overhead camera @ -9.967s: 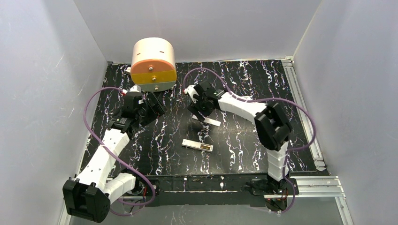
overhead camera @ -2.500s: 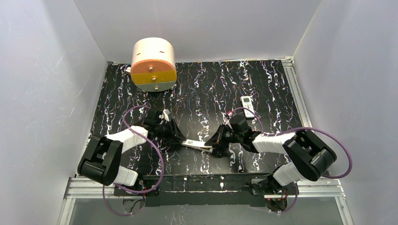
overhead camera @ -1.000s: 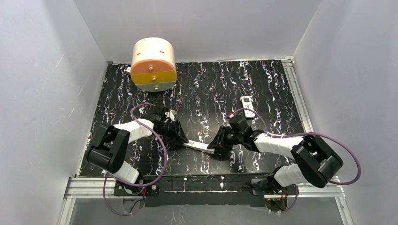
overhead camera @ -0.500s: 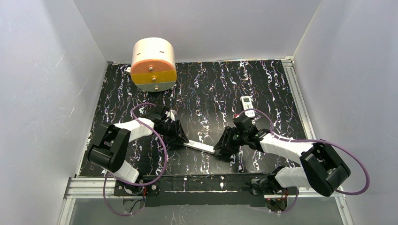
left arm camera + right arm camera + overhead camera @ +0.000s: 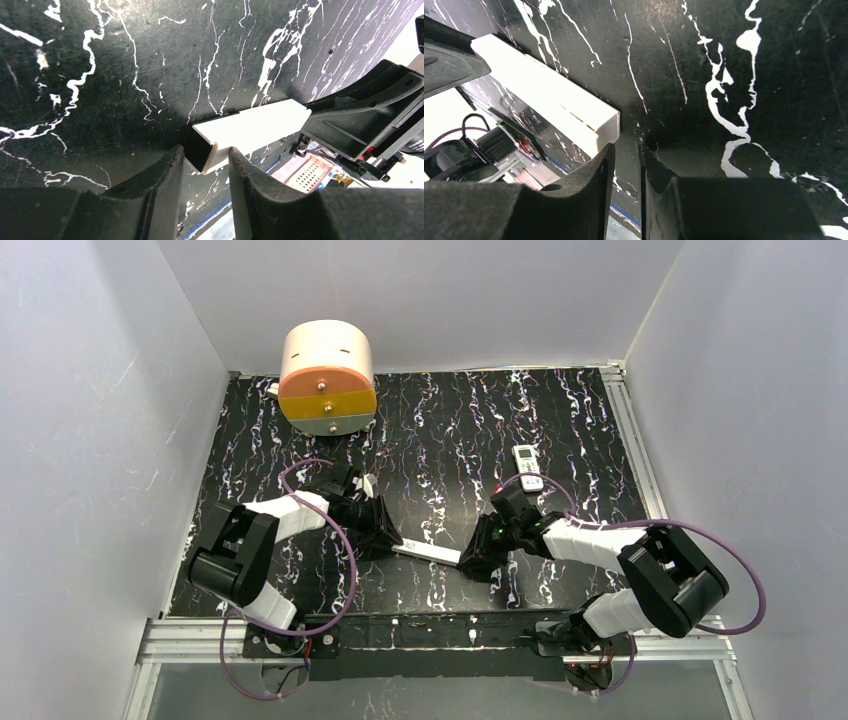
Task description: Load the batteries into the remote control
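Another remote control [image 5: 527, 468], small and white with buttons, lies at the back right, near the right arm. No batteries show in any view. The remote control I am working on, a longer plain white bar [image 5: 430, 554], lies on the black marbled table [image 5: 450, 430] between the two grippers. My left gripper [image 5: 393, 540] is shut on the bar's left end [image 5: 210, 145], which sits between its fingertips [image 5: 172, 165]. My right gripper [image 5: 468, 560] is low at the bar's right end [image 5: 604, 125]. Its jaws stand a narrow gap apart with nothing between them, and the bar end lies just past the left fingertip [image 5: 608, 150].
A round cream drawer unit [image 5: 327, 378] with orange and grey fronts stands at the back left. Metal rails [image 5: 640, 470] run along the table's right edge and near edge. White walls close in the table on three sides.
Over the last second the right gripper has shifted slightly down toward the bar's right end and its jaws have narrowed. The left gripper has stayed on the bar's left end.
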Motion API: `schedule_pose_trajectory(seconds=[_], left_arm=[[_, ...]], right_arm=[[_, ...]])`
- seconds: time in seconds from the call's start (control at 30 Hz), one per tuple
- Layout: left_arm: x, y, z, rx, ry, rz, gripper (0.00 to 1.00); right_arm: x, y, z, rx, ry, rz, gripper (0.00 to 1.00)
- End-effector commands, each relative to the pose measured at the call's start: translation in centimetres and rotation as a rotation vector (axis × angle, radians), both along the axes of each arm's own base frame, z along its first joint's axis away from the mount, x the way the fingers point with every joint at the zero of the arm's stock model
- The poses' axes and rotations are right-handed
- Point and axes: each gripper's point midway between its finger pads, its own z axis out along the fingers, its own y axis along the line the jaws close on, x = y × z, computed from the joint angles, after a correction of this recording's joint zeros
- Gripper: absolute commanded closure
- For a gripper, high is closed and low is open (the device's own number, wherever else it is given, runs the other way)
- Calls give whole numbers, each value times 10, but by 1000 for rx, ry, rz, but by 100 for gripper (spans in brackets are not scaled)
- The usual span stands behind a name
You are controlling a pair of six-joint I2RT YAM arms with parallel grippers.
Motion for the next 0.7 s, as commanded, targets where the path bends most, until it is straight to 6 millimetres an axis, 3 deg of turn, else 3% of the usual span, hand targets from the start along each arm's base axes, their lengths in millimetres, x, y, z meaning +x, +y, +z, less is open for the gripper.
schedule_pose_trajectory(seconds=[0.0,0.1,0.23,0.3,0.43,0.67], left_arm=[[-34,44,-52,267,102,-5,70],[-33,44,-52,263,103,-5,71],[-34,41,-51,250,105,-8,71],[-34,41,-50,242,104,-9,70],[-34,41,-50,241,99,-15,70],[-35,41,-51,244,105,-17,69]], right_arm=[[15,8,18,31,-79,11,68],[16,2,27,8,-111,18,64],[18,-19,33,-123,-137,13,49],[22,-18,39,-112,-167,13,47],[26,-5,48,-57,-186,47,47],[33,5,36,-53,-188,84,54]])
